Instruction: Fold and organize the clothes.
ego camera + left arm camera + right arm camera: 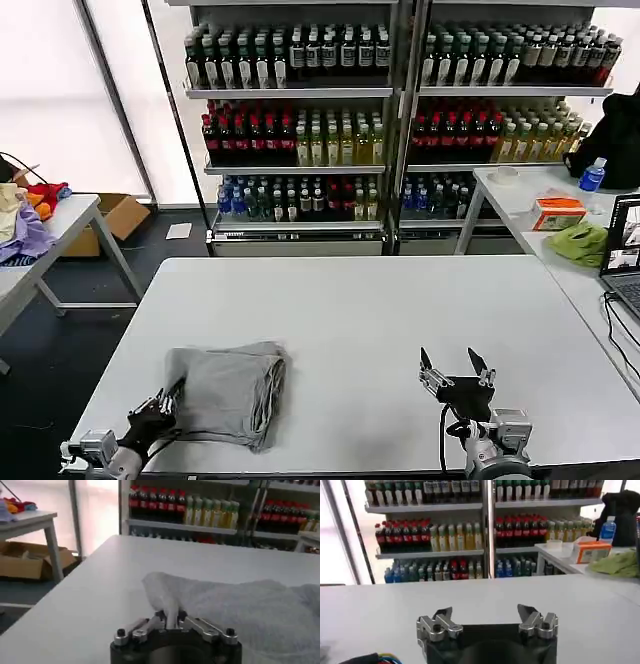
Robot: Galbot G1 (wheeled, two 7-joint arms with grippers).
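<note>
Grey folded shirt [228, 390] on table [380, 300], long axis front-to-back; left gripper [160, 405] pinching its left edge; right gripper [455, 368] spread, well apart.

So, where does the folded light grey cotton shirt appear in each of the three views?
Head view: folded light grey cotton shirt at lower left on the white table, left gripper pinching its left edge.
Left wrist view: shirt ahead of that gripper.
Right wrist view: just a sliver at the lower left edge.
Shared landmark: bottle shelves.
</note>
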